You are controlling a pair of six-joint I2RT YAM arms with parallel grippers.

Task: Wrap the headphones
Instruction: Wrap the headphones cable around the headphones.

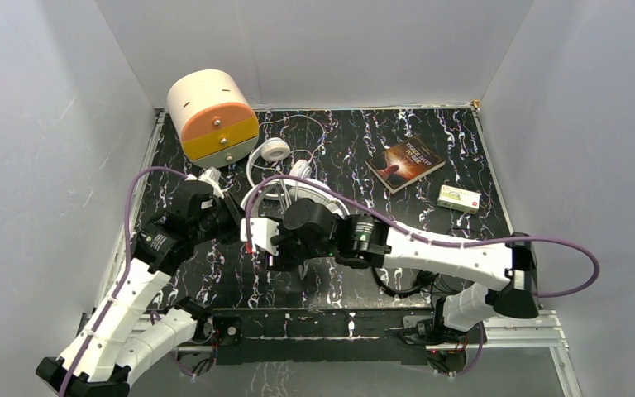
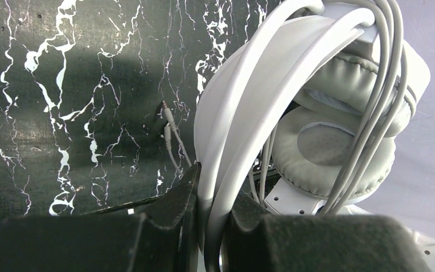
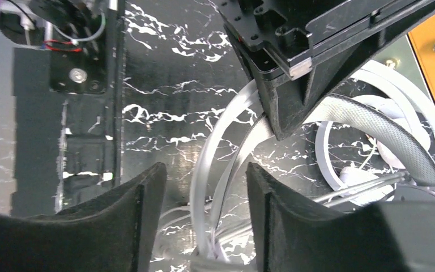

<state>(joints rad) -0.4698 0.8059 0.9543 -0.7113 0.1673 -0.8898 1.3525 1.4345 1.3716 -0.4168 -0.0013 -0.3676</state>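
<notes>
Top view: big white over-ear headphones (image 1: 310, 194) centre-left of frame.
Left wrist view: left hand (image 2: 209, 199) clamped on headband (image 2: 243, 102), cord (image 2: 376, 102) looped over earcups (image 2: 328, 153).
Right wrist view: right hand (image 3: 207, 181) half-open astride headband; should close squarely, sparing cord.

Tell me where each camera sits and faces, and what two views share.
Top external: above and behind, looking down at the table; both arms show.
Left wrist: on that wrist, looks along the left claw, shut on the big white headphones' headband.
Right wrist: on that wrist, looks down through the open right claw at that headband.
Shared: both wrist views show the headband.
</notes>
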